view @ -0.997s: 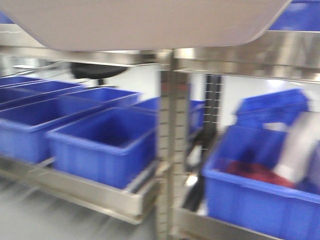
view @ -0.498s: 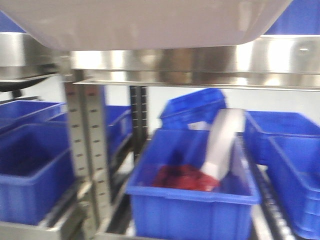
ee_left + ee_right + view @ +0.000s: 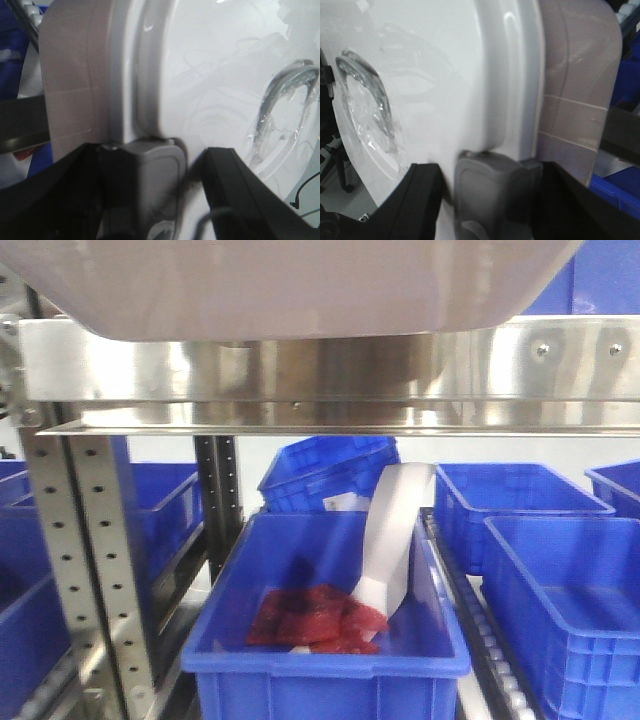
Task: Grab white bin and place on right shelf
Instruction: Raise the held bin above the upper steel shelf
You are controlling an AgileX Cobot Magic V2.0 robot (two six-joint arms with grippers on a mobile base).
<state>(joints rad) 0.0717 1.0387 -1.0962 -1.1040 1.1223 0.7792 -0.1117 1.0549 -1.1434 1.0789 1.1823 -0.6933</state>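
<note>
The white bin [image 3: 300,285] fills the top of the front view, its pinkish underside hanging just in front of and over the shiny steel front rail of the right shelf [image 3: 350,365]. In the left wrist view my left gripper [image 3: 157,160] straddles a grey latch [image 3: 155,180] at the bin's edge, beside its glossy white lid [image 3: 210,75]. In the right wrist view my right gripper [image 3: 487,172] clamps the grey latch [image 3: 490,195] on the opposite end of the bin [image 3: 445,75]. Both grippers hold the bin up.
Under the rail a blue crate [image 3: 330,670] holds red packets [image 3: 315,615] and a white strip [image 3: 395,530]. More blue crates [image 3: 570,590] stand to the right and behind. A grey perforated upright [image 3: 90,560] stands at the left, with blue crates beyond it.
The view has swung right: the perforated upright and the crates slid left in frame, and the shelf rail now spans the whole width. The bin stays at the top, still held.
</note>
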